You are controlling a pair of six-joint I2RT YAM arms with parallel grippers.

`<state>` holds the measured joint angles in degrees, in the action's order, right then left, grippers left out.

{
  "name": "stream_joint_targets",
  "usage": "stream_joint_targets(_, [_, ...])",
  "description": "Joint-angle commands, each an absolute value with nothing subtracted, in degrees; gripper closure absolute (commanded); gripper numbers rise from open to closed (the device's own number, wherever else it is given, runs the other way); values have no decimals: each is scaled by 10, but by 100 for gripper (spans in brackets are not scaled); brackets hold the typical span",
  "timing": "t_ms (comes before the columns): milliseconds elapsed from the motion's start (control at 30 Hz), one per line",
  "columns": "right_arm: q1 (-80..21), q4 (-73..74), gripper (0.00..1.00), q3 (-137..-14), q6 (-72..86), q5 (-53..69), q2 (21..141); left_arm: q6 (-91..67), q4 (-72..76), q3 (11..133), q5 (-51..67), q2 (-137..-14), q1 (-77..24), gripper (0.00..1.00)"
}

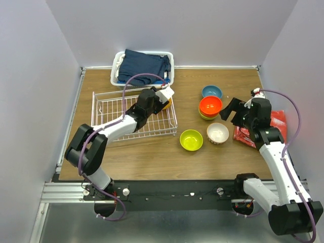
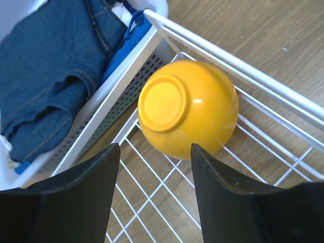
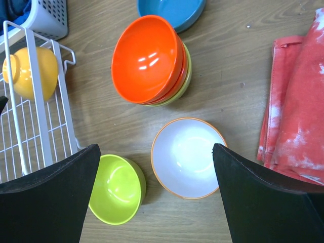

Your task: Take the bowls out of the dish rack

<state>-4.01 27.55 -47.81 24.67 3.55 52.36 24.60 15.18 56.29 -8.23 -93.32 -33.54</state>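
The left arm [image 1: 119, 129] is reaching forward and to the right across the large white wire-grid dish rack [image 1: 109, 109], and its wrist is angling down into the rack's far right corner. The left fingers [image 2: 76, 197] are sitting partway narrowed with a gap between them. Rack wires and wood are showing through the gap, and nothing is pinched. The glossy orange-yellow round bowl [image 2: 187, 109] is lying tipped over in that corner, just past the fingertips, with its base facing the wrist camera. One tip is sitting really close to its edge, but I can't tell if it's touching.

The right arm [image 1: 276, 162] is bending up over the right side of the brown wooden surface [image 1: 152, 157]. The right fingers [image 3: 45, 197] are spreading wide above the white round bowl [image 3: 187, 157] and holding nothing.

Hard-to-see stuff:
- From the top camera, the left wrist is covering nearly all of the yellow bowl.
- The blue round bowl [image 3: 169, 10] is getting cut off by the top edge of the right wrist view.
- The red-orange bowl stack [image 3: 147, 58] is nesting on a lime-green one that's only showing a thin rim, so I can't count the stack.
- The single lime-green round bowl [image 3: 117, 188] is partly tucking under a finger.
- The crumpled red cloth [image 3: 298, 101] is running off the frame.
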Motion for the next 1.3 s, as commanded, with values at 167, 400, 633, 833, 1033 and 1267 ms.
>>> stream_joint_targets(167, [-40, 271, 0, -463, 259, 60, 502, -177, 128, 532, 86, -852, -237, 6])
stream_joint_targets(400, [-40, 270, 0, -475, 257, 81, 510, -431, 120, 524, 104, -860, -202, 1])
stream_joint_targets(633, [-40, 269, 0, -466, 255, 84, 499, -666, 213, 474, 82, -887, -200, 1])
stream_joint_targets(833, [-40, 275, 0, -469, 248, 80, 497, -722, 233, 496, 69, -924, -203, 1])
stream_joint_targets(1033, [-40, 275, 0, -468, 243, 81, 497, -759, 229, 511, 48, -964, -206, 1])
stream_joint_targets(1267, [-40, 267, 0, -456, 229, 79, 497, -764, 230, 511, 5, -982, -216, 1])
